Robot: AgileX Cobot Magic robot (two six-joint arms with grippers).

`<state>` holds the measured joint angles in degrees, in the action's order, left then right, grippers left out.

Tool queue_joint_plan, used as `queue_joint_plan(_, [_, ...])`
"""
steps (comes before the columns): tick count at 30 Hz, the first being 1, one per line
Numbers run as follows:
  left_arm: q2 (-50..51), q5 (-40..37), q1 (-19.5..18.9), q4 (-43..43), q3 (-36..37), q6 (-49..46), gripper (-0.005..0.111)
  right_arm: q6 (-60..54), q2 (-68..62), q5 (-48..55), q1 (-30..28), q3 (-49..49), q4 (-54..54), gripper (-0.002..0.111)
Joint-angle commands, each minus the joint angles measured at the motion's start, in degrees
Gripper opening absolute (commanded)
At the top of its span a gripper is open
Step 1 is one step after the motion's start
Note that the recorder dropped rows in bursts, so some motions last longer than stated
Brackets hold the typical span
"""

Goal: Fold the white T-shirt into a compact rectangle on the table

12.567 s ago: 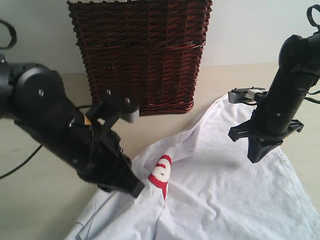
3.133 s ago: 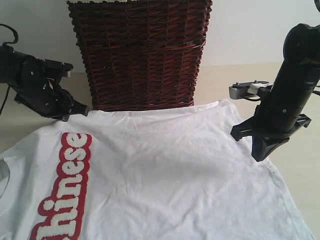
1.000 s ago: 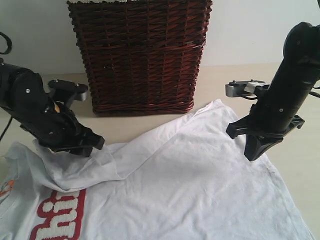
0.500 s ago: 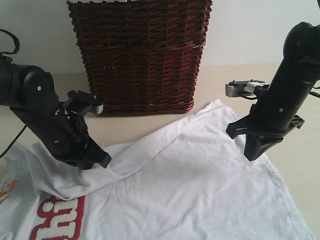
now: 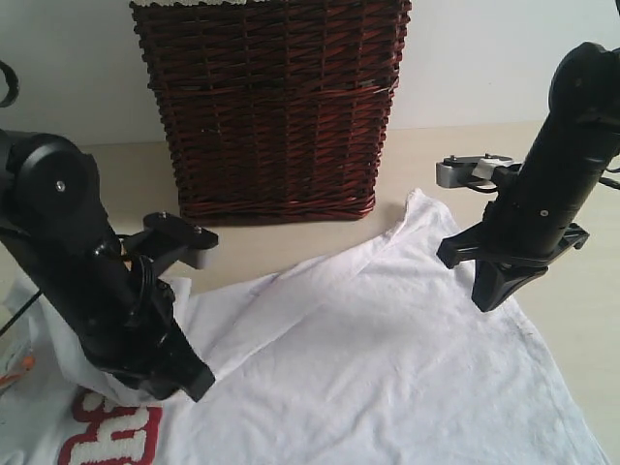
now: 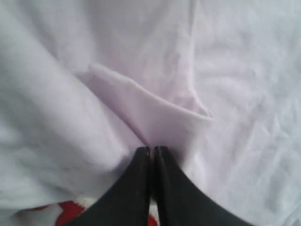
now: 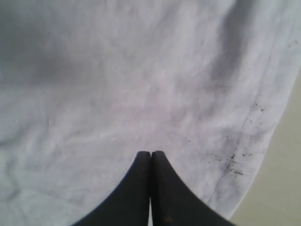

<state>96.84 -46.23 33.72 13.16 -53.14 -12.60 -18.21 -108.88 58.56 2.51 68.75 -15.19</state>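
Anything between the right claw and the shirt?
Nothing visible. The right claw, shut, points straight at bare cloth of the white T-shirt; the basket stands behind, apart from both.

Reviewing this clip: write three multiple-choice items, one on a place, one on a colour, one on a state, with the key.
1. Where is the wicker basket?
A. On top of the white T-shirt.
B. Behind the shirt, at the back of the table.
C. Tipped on its side.

2. What colour outlines the lettering on the shirt?
A. Blue.
B. Green.
C. Red.

3. How is the left gripper?
A. Shut on a shirt fold.
B. Wide open.
C. Out of view.

Key: B, it stands upright on bare table beyond the shirt. C, red rims the white letters. A, its tips meet around pinched cloth.
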Motion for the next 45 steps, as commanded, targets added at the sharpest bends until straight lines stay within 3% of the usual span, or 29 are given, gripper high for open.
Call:
queue_joint_plan(1, [1.1, 5.1, 1.0, 0.6, 1.0, -0.5, 0.03, -0.8, 0.6, 0.3, -0.2, 0.3, -1.0, 0.0])
queue_joint_plan(2, [1.1, 5.7, 0.7, 0.5, 1.0, -0.7, 0.044, -1.3, 0.6, 0.6, -0.2, 0.3, -1.5, 0.0])
queue_joint_plan(5, [1.1, 6.3, 0.8, -0.6, -0.3, -0.4, 0.059, -1.5, 0.6, 0.4, -0.2, 0.3, -1.6, 0.0])
queue_joint_plan(8, [0.8, 9.9, 0.8, -1.4, -2.1, -0.3, 0.059, -1.9, 0.6, 0.0, -0.2, 0.3, -1.6, 0.0])
queue_joint_plan(10, [0.2, 17.6, 0.4, -7.4, -2.5, 2.9, 0.058, -3.3, 0.6, -0.6, -0.2, 0.3, -1.4, 0.0])
queue_joint_plan(12, [0.9, 19.3, -1.2, -15.2, -3.7, 10.7, 0.058, -3.3, 0.6, -1.3, -0.2, 0.3, -1.4, 0.0])
queue_joint_plan(18, [4.5, 27.6, -5.0, -16.2, -3.9, 11.1, 0.058, -3.3, 0.6, 0.0, -0.2, 0.3, -1.3, 0.0])
queue_joint_plan(24, [7.1, 21.8, -3.7, -12.8, -7.0, 2.1, 0.058, -3.3, 0.6, -0.1, -0.2, 0.3, -1.5, 0.0])
queue_joint_plan(27, [7.2, 19.1, -2.7, -9.3, -7.4, -3.8, 0.054, -3.3, 0.6, -0.3, -0.2, 0.3, -1.5, 0.0])
queue_joint_plan(33, [7.2, 16.3, -2.6, -8.9, -7.4, -4.3, 0.034, -3.3, 0.6, 0.1, -0.2, 0.3, -2.1, 0.0])
queue_joint_plan(42, [7.3, 18.9, -3.5, -9.4, -7.4, -4.7, 0.03, -3.3, 0.6, 0.1, -0.2, 0.3, -2.4, 0.0])
queue_joint_plan(45, [7.8, 16.9, -3.5, -9.4, -7.4, -5.4, 0.019, -3.4, 0.6, 0.0, -0.2, 0.3, -2.4, 0.0])
